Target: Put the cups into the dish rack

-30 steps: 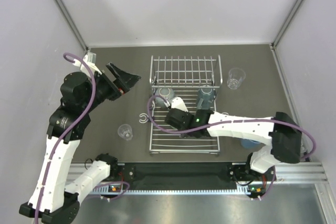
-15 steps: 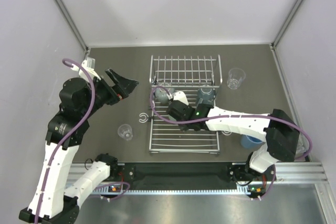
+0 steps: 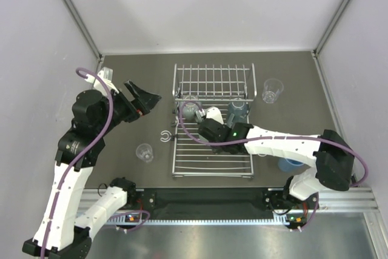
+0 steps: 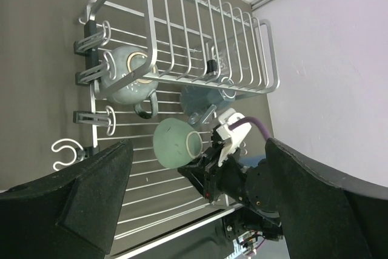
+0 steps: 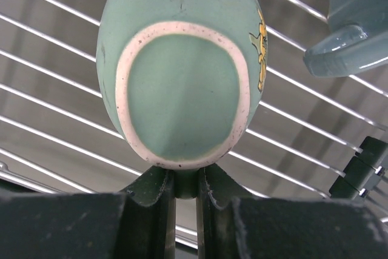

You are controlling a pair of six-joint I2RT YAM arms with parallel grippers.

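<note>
Firmly clamps right claw on mint-green mug, base turned toward the wrist, over the left half of the dish rack, just near of two grey-blue mugs on its bars. Holds left claw spread wide above tabletop, left of rack, touching nothing.

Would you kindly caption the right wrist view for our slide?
Jaws pinch the mint mug, base toward camera, over the rack; a grey-blue mug upper right.

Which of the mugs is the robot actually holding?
The mint-green mug, clamped in the right gripper; both grey-blue mugs sit in the dish rack untouched.
</note>
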